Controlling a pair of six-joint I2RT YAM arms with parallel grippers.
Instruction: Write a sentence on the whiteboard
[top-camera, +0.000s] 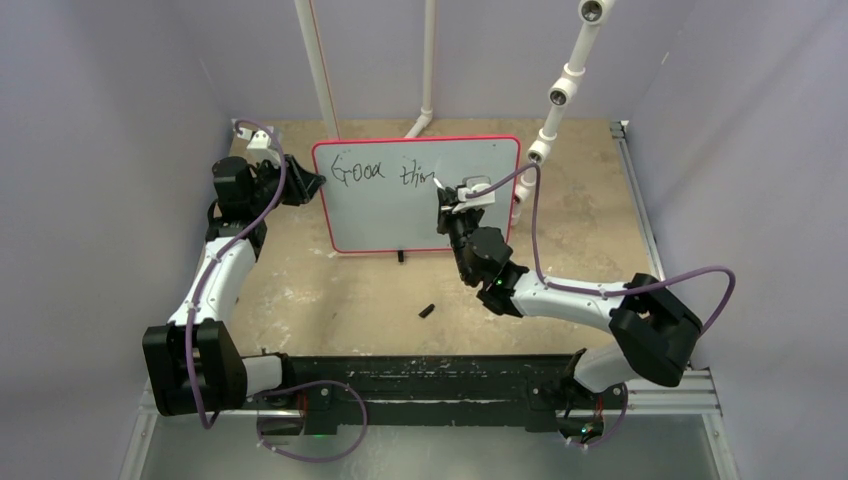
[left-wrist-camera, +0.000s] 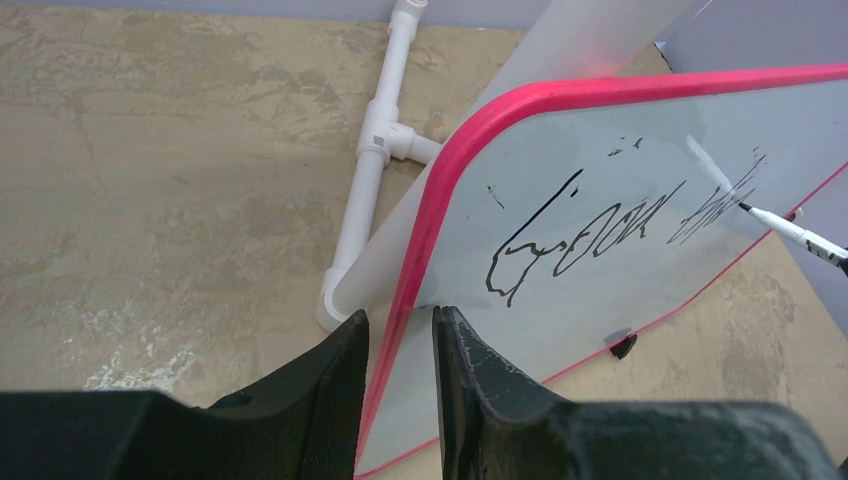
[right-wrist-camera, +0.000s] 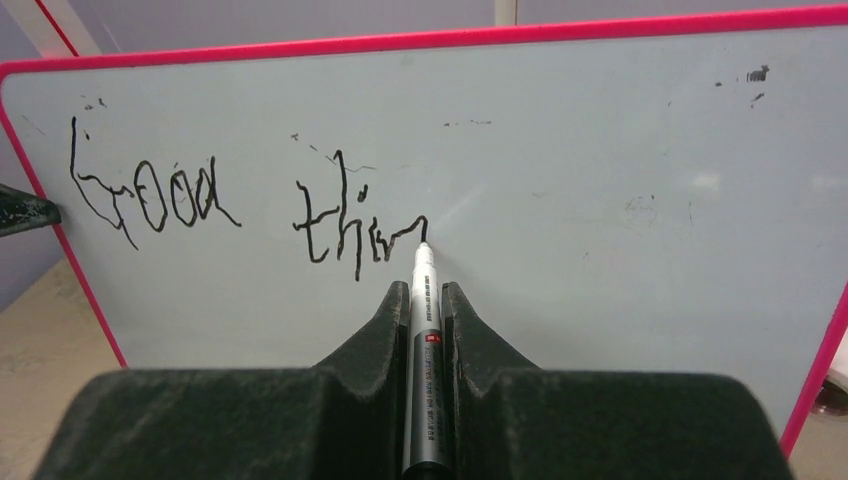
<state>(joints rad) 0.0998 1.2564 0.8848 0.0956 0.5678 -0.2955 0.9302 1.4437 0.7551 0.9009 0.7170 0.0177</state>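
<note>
I see one whiteboard (top-camera: 400, 215) standing upright near the far edge of the table (top-camera: 330, 300), about centred. My left gripper (left-wrist-camera: 400, 330) pinches its left rim. My right gripper (right-wrist-camera: 427, 300) is clamped on one marker (right-wrist-camera: 425, 340), tip touching the board. The sentence (right-wrist-camera: 345, 230) shows two words on one line, "Good" and "thin". One small black piece (top-camera: 427, 311) lies mid-table, possibly the cap.

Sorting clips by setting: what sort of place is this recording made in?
Most likely a lab test cell, not a home or office: plain walls box in the worn tabletop, white PVC pipes stand at the back, and a black mounting rail runs along the near edge.
</note>
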